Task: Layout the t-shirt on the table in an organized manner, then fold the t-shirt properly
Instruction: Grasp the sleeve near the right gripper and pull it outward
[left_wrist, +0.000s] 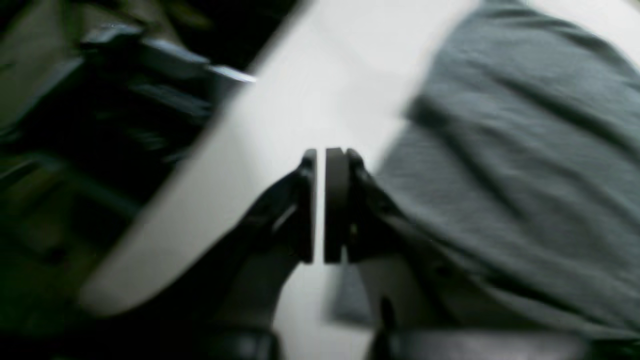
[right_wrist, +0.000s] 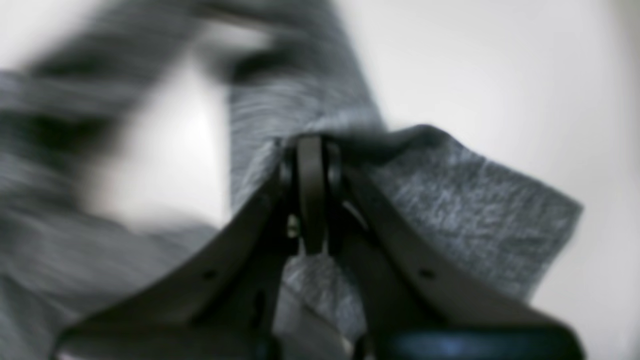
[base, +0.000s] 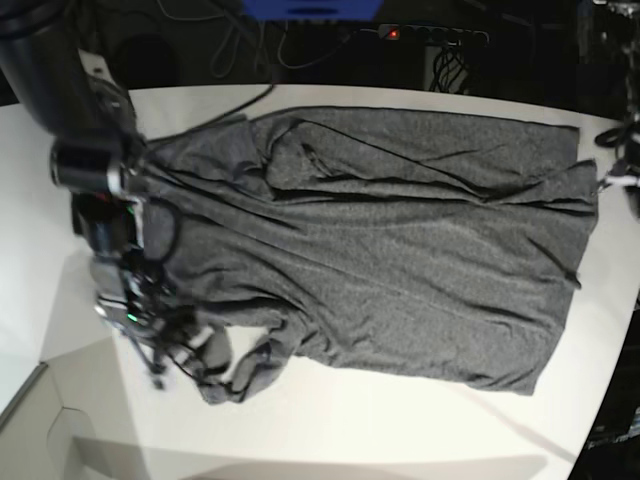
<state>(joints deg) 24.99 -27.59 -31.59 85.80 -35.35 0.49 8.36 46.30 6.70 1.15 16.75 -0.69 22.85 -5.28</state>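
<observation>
T-shirt (base: 400, 250) fabric, heathered dark grey, lies spread across most of the white table (base: 330, 430) in the base view, its body wrinkled and its hem toward that view's right edge, with a sleeve bunched near the lower left. Over that sleeve sits the right arm, and its right gripper (right_wrist: 311, 150) is clenched on a fold of the t-shirt, the cloth draped over both fingers. At the opposite end, the left gripper (left_wrist: 327, 160) hangs above bare table just beside the shirt's edge, its jaws drawn almost together with nothing between them.
</observation>
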